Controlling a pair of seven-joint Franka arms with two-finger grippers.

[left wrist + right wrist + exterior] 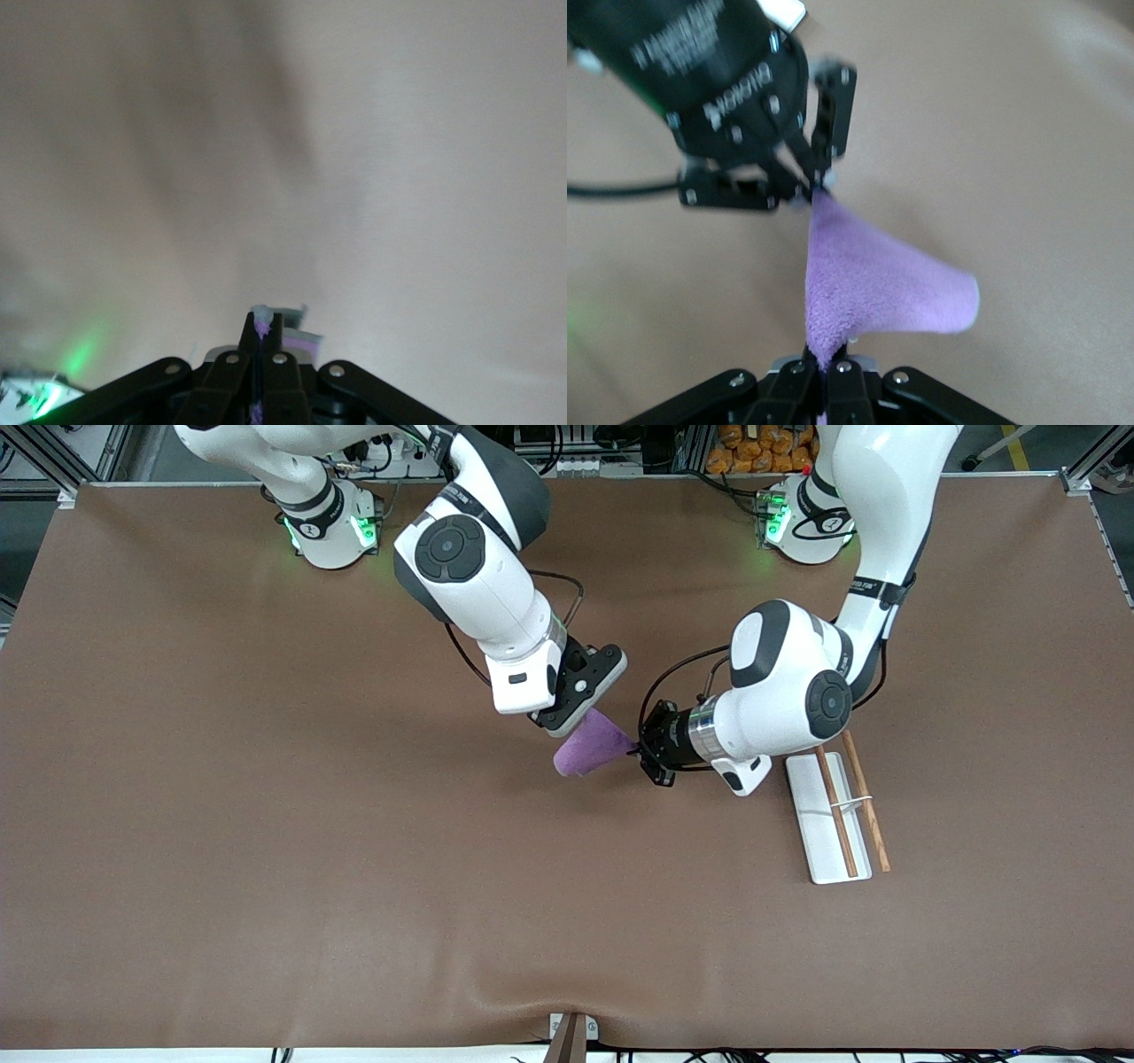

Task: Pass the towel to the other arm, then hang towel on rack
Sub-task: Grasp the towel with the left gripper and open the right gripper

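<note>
Front view shows the right gripper (pixel 592 713) clenched on the upper corner of the towel (pixel 589 748), held in the air over the table (pixel 266 824) near its middle. At about four o'clock from it, the left gripper (pixel 640 749) is pinched on the towel's opposite corner, so both hold it at once. The rack (pixel 819 824) lies on the table at roughly four o'clock from the left gripper, toward the left arm's end. To finish the handover cleanly, the left grip probably should stay firm while the right one lets go, without tugging the cloth.
</note>
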